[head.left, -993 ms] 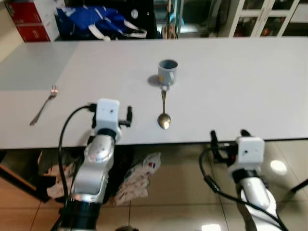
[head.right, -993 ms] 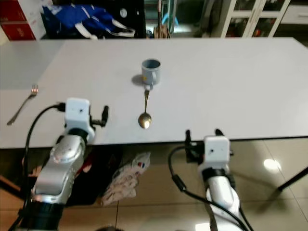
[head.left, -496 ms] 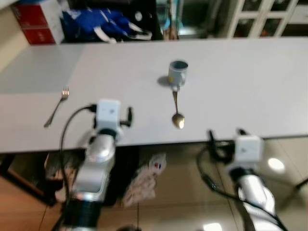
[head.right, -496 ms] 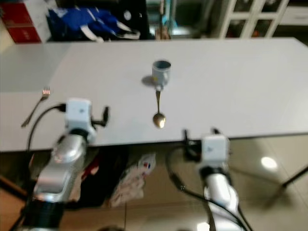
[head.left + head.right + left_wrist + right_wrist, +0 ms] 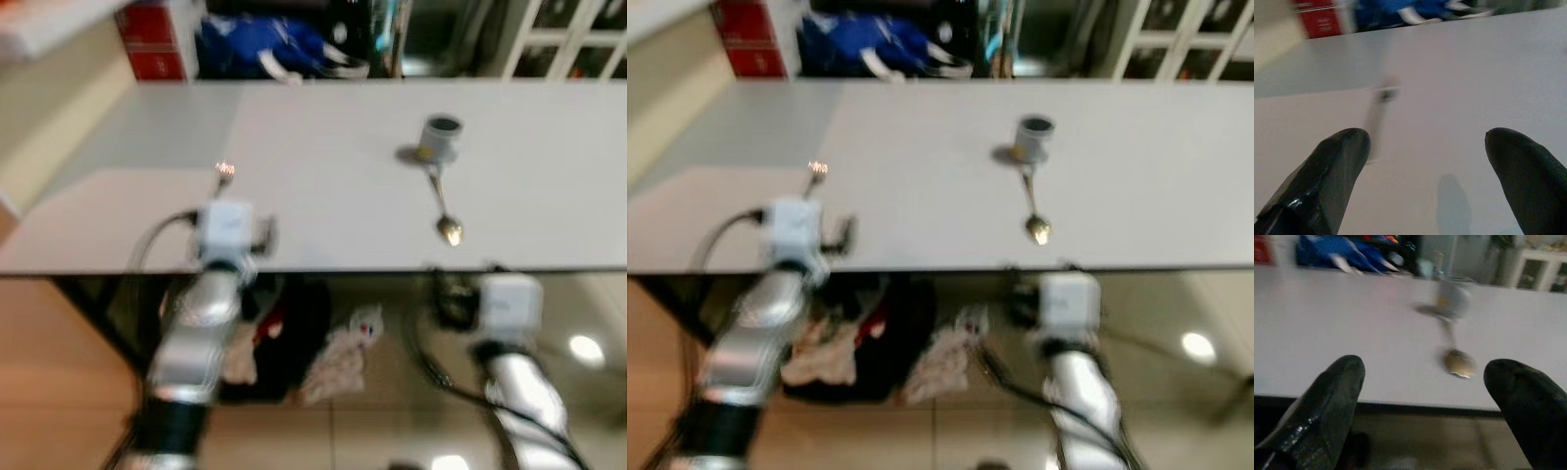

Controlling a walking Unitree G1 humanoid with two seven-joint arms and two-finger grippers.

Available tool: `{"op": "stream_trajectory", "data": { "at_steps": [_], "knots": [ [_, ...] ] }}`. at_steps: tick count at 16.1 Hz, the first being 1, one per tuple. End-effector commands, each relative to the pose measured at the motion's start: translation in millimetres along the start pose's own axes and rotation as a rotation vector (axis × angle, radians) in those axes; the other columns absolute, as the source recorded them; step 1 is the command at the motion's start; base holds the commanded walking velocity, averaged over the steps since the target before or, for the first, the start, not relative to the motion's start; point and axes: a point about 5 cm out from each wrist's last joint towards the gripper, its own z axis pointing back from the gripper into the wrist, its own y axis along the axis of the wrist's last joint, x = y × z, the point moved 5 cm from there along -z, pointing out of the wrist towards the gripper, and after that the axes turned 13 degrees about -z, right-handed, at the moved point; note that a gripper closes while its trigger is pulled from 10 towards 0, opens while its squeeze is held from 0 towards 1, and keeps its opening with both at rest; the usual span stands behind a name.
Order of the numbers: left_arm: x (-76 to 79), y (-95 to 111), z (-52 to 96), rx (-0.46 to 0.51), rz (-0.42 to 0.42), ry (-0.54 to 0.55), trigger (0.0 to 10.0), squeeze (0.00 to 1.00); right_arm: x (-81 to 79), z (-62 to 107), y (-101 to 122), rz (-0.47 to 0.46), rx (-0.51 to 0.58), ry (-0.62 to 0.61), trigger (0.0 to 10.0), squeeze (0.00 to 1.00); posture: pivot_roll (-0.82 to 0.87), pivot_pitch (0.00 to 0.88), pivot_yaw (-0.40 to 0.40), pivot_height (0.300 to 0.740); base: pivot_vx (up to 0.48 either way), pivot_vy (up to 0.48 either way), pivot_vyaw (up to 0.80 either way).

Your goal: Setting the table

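Jaws wide apart, empty on both: left gripper [image 5: 1425, 196] faces fork [image 5: 223, 174] at 12 o'clock, right gripper [image 5: 1425, 401] below table [image 5: 323, 206] edge, spoon [image 5: 446, 211] and mug [image 5: 440, 137] at 12.

We hold our 2 arms forward at lower frame, left gripper [image 5: 1425, 181] and right gripper [image 5: 1422, 406] both spread wide.

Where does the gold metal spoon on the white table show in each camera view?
Left eye view: gold metal spoon, right of centre, near the table edge.
Right eye view: spoon, just right of centre.
Right wrist view: bowl between the open fingers, beyond them.
Left wrist view: not seen.
Shared landmark: grey mug at the handle's far end.
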Motion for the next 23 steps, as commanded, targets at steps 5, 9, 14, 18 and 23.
{"op": "stream_trajectory", "data": {
  "at_steps": [5, 9, 14, 18, 23],
  "knots": [
    [8.6, 7, -2.5, 0.012, 0.008, -0.016, 10.0, 0.00, 6.6, -1.5, 0, 0.001, -0.002, -0.017, 10.0, 0.00, -0.18, 0.000, 0.039, 0.727, 0.000, 0.480, 0.26],
    [8.7, 10, -7.4, 0.027, 0.003, -0.053, 10.0, 0.00, 5.3, -2.3, 0, -0.006, -0.002, -0.023, 10.0, 0.00, -0.18, 0.000, 0.043, 0.727, 0.000, 0.480, -0.20],
    [12.6, 14, -13.1, 0.046, -0.003, -0.102, 10.0, 0.00, 6.1, -4.8, 2, 0.004, 0.012, -0.032, 10.0, 0.00, -0.18, 0.004, 0.052, 0.727, 0.000, 0.480, -0.32],
    [16.5, 15, -13.4, 0.049, 0.005, -0.114, 10.0, 0.00, 8.2, -7.1, 4, -0.006, 0.018, -0.037, 10.0, 0.00, -0.18, 0.007, 0.047, 0.727, 0.000, 0.480, 0.00],
    [15.7, 18, -20.2, 0.057, 0.008, -0.133, 10.0, 0.00, 4.6, -11.9, 4, -0.032, 0.025, -0.037, 10.0, 0.00, -0.18, 0.005, 0.057, 0.727, 0.000, 0.480, 0.00]
  ]
}}
